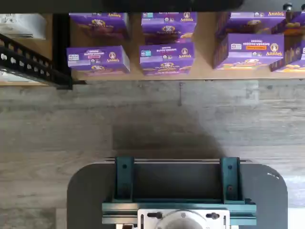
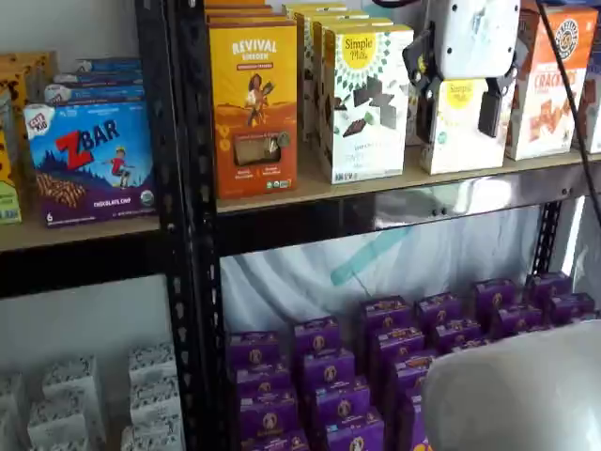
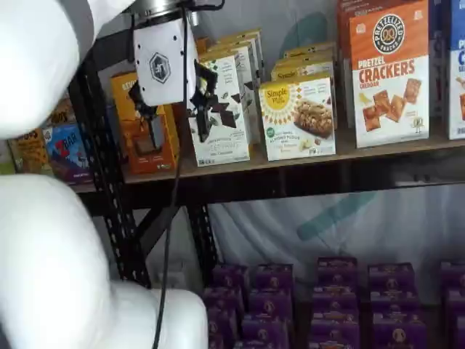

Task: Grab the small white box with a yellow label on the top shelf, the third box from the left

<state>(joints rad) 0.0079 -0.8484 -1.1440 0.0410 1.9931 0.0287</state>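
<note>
The wrist view looks down on a grey wooden floor [image 1: 190,119] and on rows of purple Annie's cartons [image 1: 167,58] that stand on a pale low board [image 1: 200,74]. A dark mount with teal brackets and a white round plate [image 1: 178,191] fills the near edge. The gripper's fingers do not show in this view.

In a shelf view, the white-bodied gripper with two black fingers [image 2: 457,111] hangs in front of the small cream-white box with a round yellow label [image 2: 462,141]. The two fingers are spread, one at each side of the box's front, and a wide gap shows between them. Whether they touch the box I cannot tell. The box stands on the top shelf, a pale wooden board with a glossy dark rail [image 2: 394,193]. It is between a taller white carton with dark chocolate pieces [image 2: 364,103] and an orange crackers carton [image 2: 549,85]. A yellow-orange Revival carton [image 2: 254,108] stands further along the board.

In a shelf view, the gripper [image 3: 173,113] is apart from the small box [image 3: 298,116], in front of the taller white carton [image 3: 221,109]. The small box stands free on the shelf [image 3: 290,163], beside the orange crackers carton [image 3: 389,73].
</note>
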